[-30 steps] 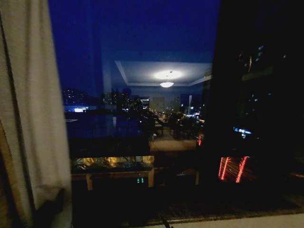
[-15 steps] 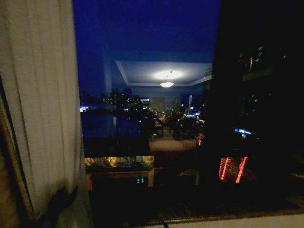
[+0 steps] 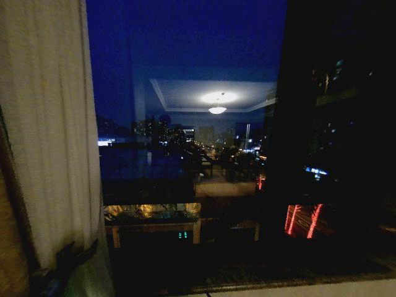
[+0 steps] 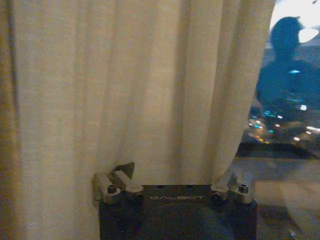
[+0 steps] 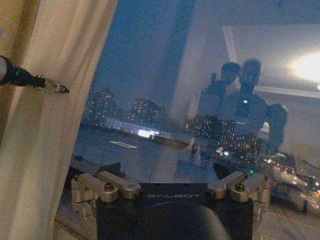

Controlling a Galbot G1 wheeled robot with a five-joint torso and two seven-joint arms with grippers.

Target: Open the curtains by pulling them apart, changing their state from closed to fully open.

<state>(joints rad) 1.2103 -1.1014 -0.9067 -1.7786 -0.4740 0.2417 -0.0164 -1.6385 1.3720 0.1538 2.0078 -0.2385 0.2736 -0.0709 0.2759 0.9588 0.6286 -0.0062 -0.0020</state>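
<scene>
Curtains point(image 3: 49, 130): sheer cream pleated fabric, hanging gathered at the left side of the window in the head view, with a strip of golden-brown drape point(image 3: 9, 247) showing at its outer edge.

Window glass point(image 3: 185, 93): lying bare from the middle across to the right, showing night sky, city lights and the reflection of a lit ceiling lamp point(image 3: 217, 109).

Left gripper point(image 3: 68, 260): sitting low at the curtain's inner edge in the head view; in the left wrist view its knuckles are pressing right up against the fabric point(image 4: 125, 90), and folds are draping down between the two finger mounts (whether the fingers are pinching cloth or standing apart, I cannot tell).

Right gripper point(image 5: 167, 172): hovering in front of the bare glass point(image 5: 150, 60), fingers spread wide with nothing between them, well apart from the curtain point(image 5: 55, 125) at the side of its view. The other arm's tip point(image 5: 35, 81) is touching that curtain.
</scene>
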